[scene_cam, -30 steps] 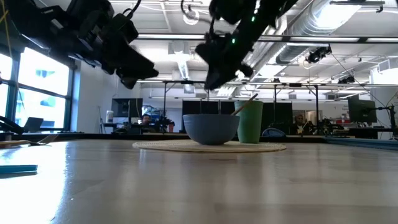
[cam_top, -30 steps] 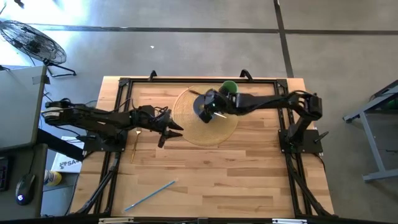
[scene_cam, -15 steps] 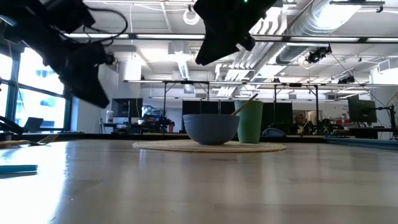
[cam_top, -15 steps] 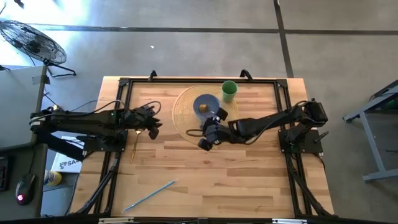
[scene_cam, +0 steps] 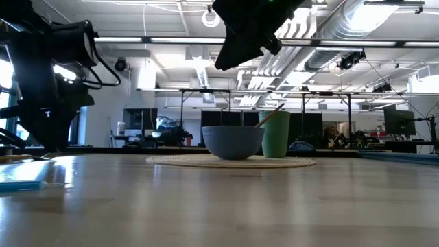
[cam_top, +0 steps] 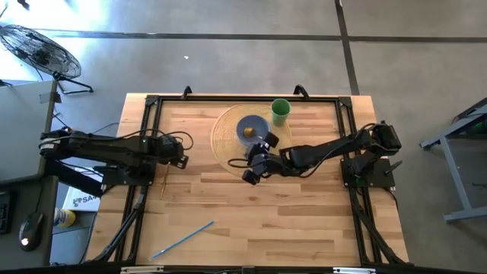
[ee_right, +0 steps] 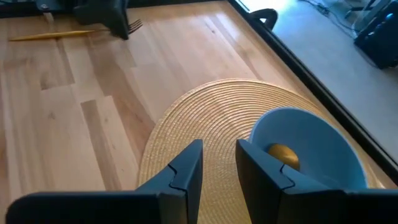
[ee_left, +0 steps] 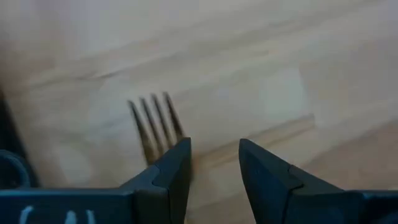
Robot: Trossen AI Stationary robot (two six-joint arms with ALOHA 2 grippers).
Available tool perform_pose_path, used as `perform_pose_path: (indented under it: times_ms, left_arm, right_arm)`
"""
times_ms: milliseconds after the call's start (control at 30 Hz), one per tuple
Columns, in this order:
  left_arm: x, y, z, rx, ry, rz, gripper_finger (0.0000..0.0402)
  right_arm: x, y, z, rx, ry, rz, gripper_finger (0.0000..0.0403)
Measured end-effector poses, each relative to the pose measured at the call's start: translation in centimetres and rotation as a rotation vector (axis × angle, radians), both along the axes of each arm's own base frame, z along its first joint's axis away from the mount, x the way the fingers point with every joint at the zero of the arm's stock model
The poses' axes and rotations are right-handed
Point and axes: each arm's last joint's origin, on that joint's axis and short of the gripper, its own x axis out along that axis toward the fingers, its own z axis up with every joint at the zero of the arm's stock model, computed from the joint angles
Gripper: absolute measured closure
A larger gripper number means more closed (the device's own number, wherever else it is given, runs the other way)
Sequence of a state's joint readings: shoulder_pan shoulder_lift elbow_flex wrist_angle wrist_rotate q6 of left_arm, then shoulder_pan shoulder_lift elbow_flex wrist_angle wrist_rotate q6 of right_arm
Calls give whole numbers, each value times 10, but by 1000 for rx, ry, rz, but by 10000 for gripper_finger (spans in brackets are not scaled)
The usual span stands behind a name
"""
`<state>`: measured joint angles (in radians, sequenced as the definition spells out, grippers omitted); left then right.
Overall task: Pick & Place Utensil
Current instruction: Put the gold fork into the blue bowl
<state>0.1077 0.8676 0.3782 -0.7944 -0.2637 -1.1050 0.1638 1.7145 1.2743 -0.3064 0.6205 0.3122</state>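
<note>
The left arm reaches low over the table's left side. Its gripper points down with its fingers a little apart, holding nothing. The fork lies flat on the wood (just beside one finger). The right arm is bent over the mat's near edge, its gripper a little open and empty, near the bowl.

I see my left gripper low at the frame's left-centre, arm stretched in from the left edge, fingers slightly parted. My right gripper hangs mid-frame, fingers narrowly apart.
</note>
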Motion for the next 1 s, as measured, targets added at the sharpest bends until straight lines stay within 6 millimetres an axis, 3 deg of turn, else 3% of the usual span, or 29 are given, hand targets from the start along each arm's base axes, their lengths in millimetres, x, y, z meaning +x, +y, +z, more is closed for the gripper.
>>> perform_pose_path:
  times_ms: [267,633,833,1000]
  left_arm:
    - [10,-16,8,-69,48,-20,269]
    - [18,-20,-8,-99,202,-12,269]
    - [33,-19,21,-25,193,-71,269]
    - [28,-20,31,-55,284,-83,269]
  right_arm:
    - [0,0,0,-12,-3,-14,313]
    - [-1,-1,0,-10,6,-11,313]
    - [-1,-1,0,-11,7,-12,313]
    - [-1,-1,-1,-6,12,-9,313]
